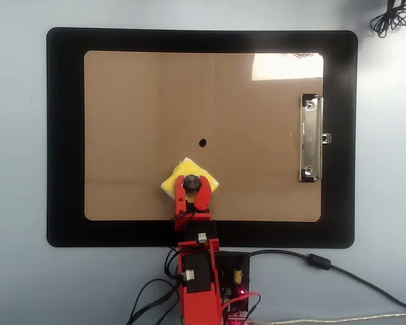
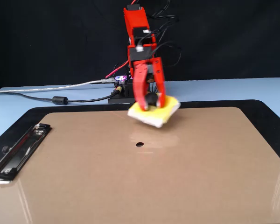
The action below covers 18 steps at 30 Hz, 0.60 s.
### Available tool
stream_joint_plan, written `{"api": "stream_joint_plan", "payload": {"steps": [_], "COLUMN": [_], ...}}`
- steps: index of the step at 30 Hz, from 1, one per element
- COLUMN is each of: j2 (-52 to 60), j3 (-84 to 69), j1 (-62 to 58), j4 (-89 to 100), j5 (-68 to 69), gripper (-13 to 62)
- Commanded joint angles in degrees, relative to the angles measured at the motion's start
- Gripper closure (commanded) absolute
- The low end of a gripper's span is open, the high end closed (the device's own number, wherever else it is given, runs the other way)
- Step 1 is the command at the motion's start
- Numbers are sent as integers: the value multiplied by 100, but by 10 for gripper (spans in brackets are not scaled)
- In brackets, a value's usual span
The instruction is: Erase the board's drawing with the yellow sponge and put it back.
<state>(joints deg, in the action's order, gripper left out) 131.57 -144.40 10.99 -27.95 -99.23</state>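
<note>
The claw [image 1: 191,184] is clamped on the black knob of the yellow sponge [image 2: 155,112], carrying it tilted above the board [image 1: 142,101]. The drawing [image 1: 202,143] lies just beyond the sponge, away from the arm's base, toward the board's middle.

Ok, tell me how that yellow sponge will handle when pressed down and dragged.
The yellow sponge looks like soft foam, so it will probably squash. Held by its knob in the gripper, it hangs tilted and may pivot.
</note>
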Motion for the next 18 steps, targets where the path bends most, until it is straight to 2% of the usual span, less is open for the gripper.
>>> {"api": "stream_joint_plan", "payload": {"steps": [1,9,18], "j2": [158,-88,-870], "j3": [413,615,844], "j1": [-141,-299,-519], "j4": [97,281,378], "j5": [132,413,650], "gripper": [576,576,576]}}
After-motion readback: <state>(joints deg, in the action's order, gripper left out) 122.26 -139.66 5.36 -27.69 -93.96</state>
